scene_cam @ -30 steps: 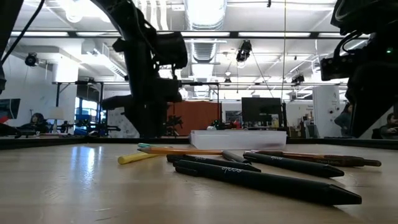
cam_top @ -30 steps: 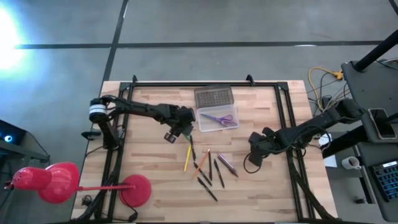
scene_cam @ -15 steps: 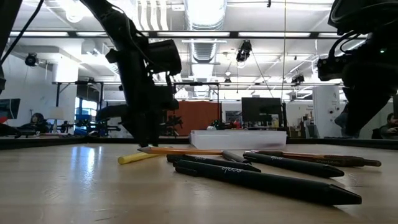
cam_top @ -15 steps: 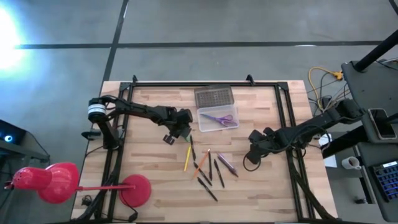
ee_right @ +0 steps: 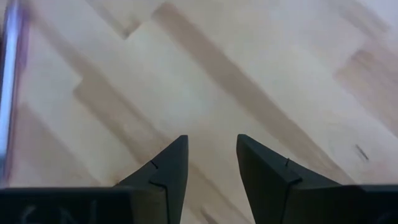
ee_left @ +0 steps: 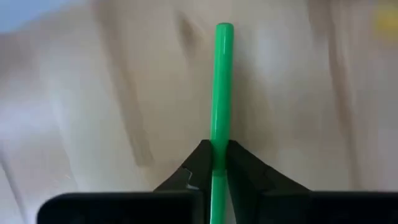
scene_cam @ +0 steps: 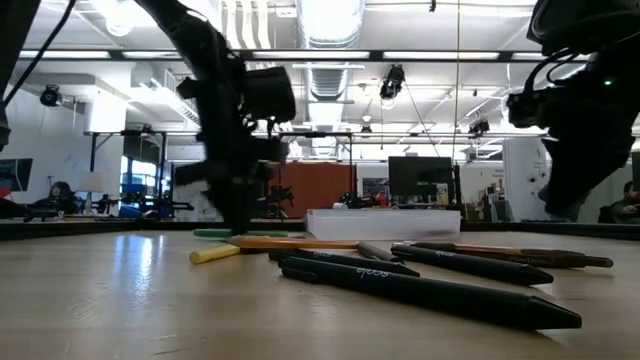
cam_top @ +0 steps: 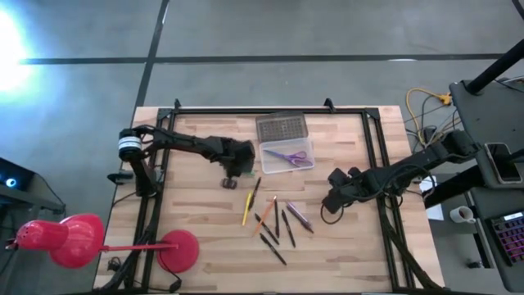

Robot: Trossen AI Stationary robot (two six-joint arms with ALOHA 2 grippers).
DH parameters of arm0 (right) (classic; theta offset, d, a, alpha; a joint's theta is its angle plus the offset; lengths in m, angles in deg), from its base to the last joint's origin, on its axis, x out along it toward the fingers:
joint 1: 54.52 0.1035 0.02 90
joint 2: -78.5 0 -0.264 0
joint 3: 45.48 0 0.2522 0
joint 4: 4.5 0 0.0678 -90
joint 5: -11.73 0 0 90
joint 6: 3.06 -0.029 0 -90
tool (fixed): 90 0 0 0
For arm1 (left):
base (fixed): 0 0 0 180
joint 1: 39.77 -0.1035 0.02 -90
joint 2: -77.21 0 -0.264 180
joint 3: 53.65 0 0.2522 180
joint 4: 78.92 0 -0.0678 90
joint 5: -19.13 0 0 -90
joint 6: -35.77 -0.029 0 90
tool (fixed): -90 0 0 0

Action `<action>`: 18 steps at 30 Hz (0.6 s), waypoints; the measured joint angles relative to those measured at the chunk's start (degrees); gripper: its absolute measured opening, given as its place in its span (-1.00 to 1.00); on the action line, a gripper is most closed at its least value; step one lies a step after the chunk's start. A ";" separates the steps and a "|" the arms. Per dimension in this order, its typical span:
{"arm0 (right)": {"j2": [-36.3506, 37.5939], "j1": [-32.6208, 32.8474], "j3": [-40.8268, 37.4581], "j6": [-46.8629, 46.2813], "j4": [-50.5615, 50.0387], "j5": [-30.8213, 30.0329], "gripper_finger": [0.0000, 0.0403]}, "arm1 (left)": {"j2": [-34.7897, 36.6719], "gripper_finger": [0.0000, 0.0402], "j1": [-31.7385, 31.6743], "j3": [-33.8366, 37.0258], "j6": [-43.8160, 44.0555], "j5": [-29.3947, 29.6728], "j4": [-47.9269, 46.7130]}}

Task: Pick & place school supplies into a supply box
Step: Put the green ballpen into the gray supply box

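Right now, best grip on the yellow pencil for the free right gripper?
Mid-shaft, from straight above, fingers closing across its width. The yellow pencil lies flat and slightly diagonal on the table, clear of the dark pens on one side. The right gripper is open, nearby.

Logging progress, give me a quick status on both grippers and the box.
Left gripper shut on green pen. Right gripper open, empty. Supply box open, holds scissors.

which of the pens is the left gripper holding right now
The green pen: it is pinched between the left gripper's fingers, while the other pens lie loose on the table.
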 joint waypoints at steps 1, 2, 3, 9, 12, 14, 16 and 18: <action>0.00 0.01 0.00 -1.55 -0.04 -1.05 -0.38 | 0.04 -0.92 -0.31 -1.87 3.16 -0.58 -0.11; 0.00 0.02 0.00 -3.49 -0.10 -2.21 -0.39 | 0.31 -0.93 -0.77 -3.89 6.27 -1.59 -0.05; 0.00 0.03 0.00 -5.47 -0.15 -3.37 -0.39 | 0.64 -0.94 -1.39 -5.87 9.30 -2.77 -0.13; 0.00 0.00 0.00 -15.92 -0.32 -10.86 -0.45 | -0.20 -0.95 -5.25 -19.36 19.87 -9.29 3.30; 0.02 0.00 0.00 -16.90 -0.23 -11.72 -0.47 | -4.65 -0.96 -5.45 -28.58 20.28 -9.85 2.88; 0.02 0.00 -0.04 -16.89 -0.29 -11.75 -0.49 | -10.04 -0.96 -5.31 -35.73 20.93 -10.33 0.44; 0.02 0.00 -0.04 -16.92 -0.40 -11.77 -0.50 | -16.37 -0.96 -4.91 -43.90 21.10 -11.48 -4.94; 0.02 0.00 -0.07 -17.40 -0.46 -11.77 -0.51 | -22.74 -0.96 -4.65 -52.25 21.00 -11.63 -11.94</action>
